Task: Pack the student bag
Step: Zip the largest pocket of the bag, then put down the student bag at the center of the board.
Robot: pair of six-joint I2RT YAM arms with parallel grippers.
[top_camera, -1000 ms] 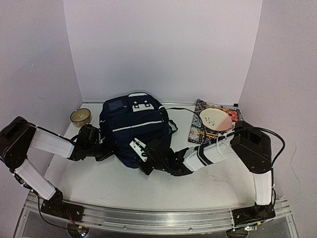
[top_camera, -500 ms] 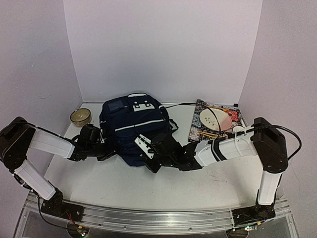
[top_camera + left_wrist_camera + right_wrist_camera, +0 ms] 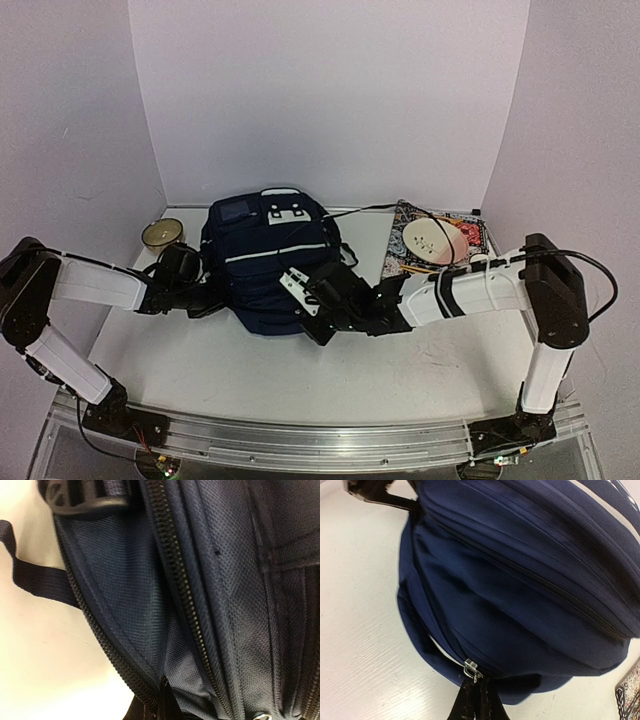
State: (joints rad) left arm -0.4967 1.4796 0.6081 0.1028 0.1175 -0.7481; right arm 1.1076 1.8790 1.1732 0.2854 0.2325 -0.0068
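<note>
Top external view: a navy student bag [image 3: 265,255] lies mid-bench, toward the back of the white bench [image 3: 250,370], with its zipped edge facing the arms. Both arms reach in low to that near edge.

The left tool [image 3: 212,298] meets the bag's left side. In the left wrist view its fingers are pressed together on a fold of fabric between two zip tracks, probably to anchor the bag against a pull.

The right tool [image 3: 308,318] touches the front lower edge. In the right wrist view its fingers are pinched on the metal zipper pull [image 3: 470,669], seemingly placed to draw the zip open.

The bag looks closed, with nothing packed yet. A small bowl [image 3: 162,235] sits to its left. To its right, a patterned book [image 3: 396,262] carries a pale plate [image 3: 433,240].
</note>
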